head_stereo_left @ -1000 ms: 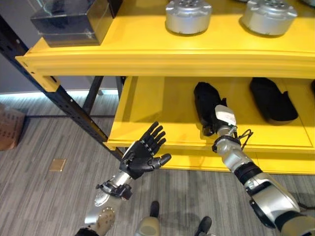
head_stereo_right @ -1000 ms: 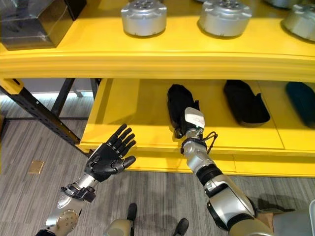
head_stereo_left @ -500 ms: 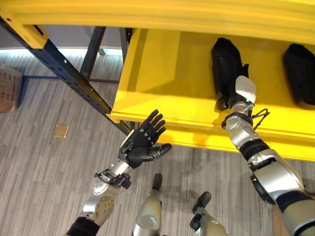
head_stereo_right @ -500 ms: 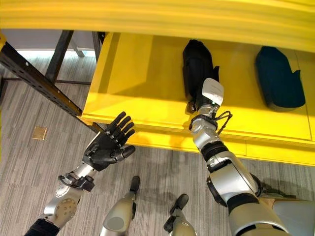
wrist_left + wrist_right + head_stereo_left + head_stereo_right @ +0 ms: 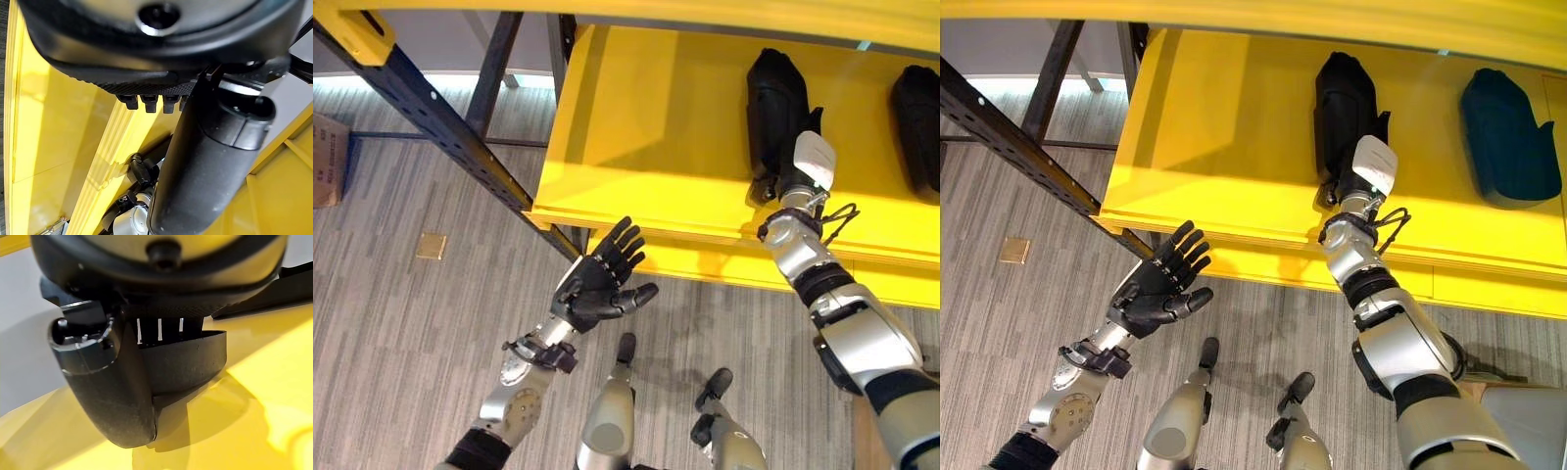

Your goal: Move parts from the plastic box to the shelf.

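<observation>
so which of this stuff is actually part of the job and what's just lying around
Part of the job:
- black part under the right hand
- yellow shelf
- second dark part on the shelf
- left hand, open, holding nothing

Lying about:
- cardboard box on the floor
- small tan square on the floor

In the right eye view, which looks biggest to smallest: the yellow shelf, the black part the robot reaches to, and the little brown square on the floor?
1. Yellow shelf, by far.
2. Black part.
3. Brown square, clearly smallest.

Silver-grey arms, dark robot hand [image 5: 597,294] each, white wrist cover.
</observation>
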You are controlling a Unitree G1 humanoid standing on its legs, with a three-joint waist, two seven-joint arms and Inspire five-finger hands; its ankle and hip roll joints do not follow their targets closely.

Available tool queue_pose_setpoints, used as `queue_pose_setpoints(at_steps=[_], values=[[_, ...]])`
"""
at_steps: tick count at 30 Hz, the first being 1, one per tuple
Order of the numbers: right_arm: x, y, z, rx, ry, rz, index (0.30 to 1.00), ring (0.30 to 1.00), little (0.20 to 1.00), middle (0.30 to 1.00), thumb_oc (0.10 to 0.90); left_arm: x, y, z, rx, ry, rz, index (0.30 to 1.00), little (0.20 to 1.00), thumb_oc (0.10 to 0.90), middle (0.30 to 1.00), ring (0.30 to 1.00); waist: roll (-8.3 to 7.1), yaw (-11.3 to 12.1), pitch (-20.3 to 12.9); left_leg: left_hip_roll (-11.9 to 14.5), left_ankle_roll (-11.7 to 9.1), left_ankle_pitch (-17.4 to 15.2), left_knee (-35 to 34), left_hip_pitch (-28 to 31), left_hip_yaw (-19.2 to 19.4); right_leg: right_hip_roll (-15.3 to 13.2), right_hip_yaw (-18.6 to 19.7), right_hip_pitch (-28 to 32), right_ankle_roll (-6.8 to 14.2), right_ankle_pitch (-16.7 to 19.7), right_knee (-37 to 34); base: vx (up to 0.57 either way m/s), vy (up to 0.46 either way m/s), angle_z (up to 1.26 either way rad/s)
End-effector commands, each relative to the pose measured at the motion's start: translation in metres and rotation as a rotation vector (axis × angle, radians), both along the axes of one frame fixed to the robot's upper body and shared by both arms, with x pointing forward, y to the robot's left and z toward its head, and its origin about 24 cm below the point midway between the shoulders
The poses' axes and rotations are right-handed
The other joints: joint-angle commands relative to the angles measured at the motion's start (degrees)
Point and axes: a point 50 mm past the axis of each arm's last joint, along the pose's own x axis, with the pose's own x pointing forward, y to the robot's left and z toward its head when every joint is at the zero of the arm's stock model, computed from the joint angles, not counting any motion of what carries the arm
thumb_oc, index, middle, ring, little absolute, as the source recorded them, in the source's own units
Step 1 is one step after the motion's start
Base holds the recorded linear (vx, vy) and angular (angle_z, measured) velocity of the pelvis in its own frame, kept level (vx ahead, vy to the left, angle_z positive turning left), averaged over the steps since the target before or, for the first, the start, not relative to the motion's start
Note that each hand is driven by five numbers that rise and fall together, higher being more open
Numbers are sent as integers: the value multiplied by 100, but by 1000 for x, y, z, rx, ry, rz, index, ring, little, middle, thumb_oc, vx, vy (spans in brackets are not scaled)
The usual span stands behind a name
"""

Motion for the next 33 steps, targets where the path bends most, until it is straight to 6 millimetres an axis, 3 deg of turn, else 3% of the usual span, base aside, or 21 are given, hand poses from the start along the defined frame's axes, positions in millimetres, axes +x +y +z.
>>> queue_pose_setpoints(at_steps=[1,10,21,33], values=[[5,-16,39,-92,-32,-11,1000,1000,1000,1000,900,0,-15,54,-74,-268,-82,1000,1000,900,1000,1000,70,297,74,-211,240,-503,105,118,165,-145,200,156,152,-876,781,0,0,0],[6,-7,34,-122,-2,29,1000,1000,1000,1000,900,1,-13,53,-66,-265,-92,1000,1000,900,1000,1000,47,311,27,-203,239,-513,123,182,172,-136,195,237,142,-874,755,1,-2,0],[2,1,46,-287,-121,81,1000,1000,1000,1000,900,-5,-10,48,-66,-258,-101,1000,1000,900,1000,1000,7,261,-74,-185,235,-503,127,228,186,-114,213,295,150,-864,723,0,0,0],[-4,12,43,-329,-174,143,1000,1000,1000,1000,900,-9,-7,43,-64,-255,-110,1000,1000,900,1000,1000,-61,183,-148,-161,259,-544,170,279,215,-99,291,346,147,-876,721,0,0,0]])
